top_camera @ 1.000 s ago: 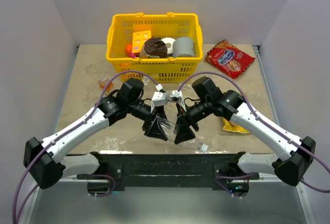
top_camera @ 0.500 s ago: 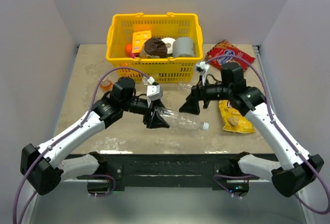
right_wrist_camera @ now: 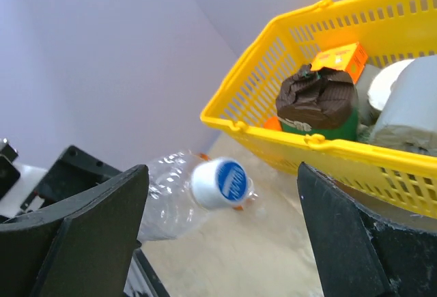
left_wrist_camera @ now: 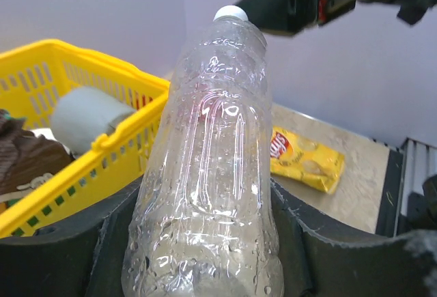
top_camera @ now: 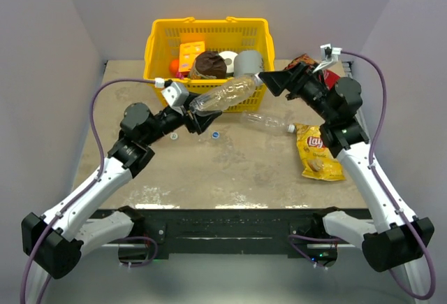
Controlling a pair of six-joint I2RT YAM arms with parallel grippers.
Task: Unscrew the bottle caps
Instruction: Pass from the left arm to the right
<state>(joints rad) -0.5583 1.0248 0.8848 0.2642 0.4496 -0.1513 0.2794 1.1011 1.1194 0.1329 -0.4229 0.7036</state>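
Left gripper [top_camera: 198, 112]: closed on the base end of 1 clear bottle [top_camera: 225, 94], fingers [left_wrist_camera: 61, 256] pressed on both sides of it. Bottle is off the table [top_camera: 140, 171], tilted, neck toward the right arm, in front of the near wall of the yellow basket [top_camera: 157, 38], which stands at the middle of the far edge. Water droplets inside the bottle wall.

Bottle cap [right_wrist_camera: 220, 182]: on the neck, whitish with blue face, facing the right wrist camera.

Right gripper [top_camera: 271, 80]: open wide, fingers [right_wrist_camera: 89, 222] either side of the cap with a clear gap on both sides, no contact visible.

Second clear bottle [top_camera: 269, 121]: lying on its side right of table centre, white cap on, cap end toward the right edge, just beside the yellow chip bag [top_camera: 318, 152].

2 loose caps [top_camera: 216, 135]: one blue face up, on the table near centre, below the held bottle, one whitish, a little to its left.

Red snack bag [top_camera: 304, 61]: far right corner, mostly hidden behind the right arm.
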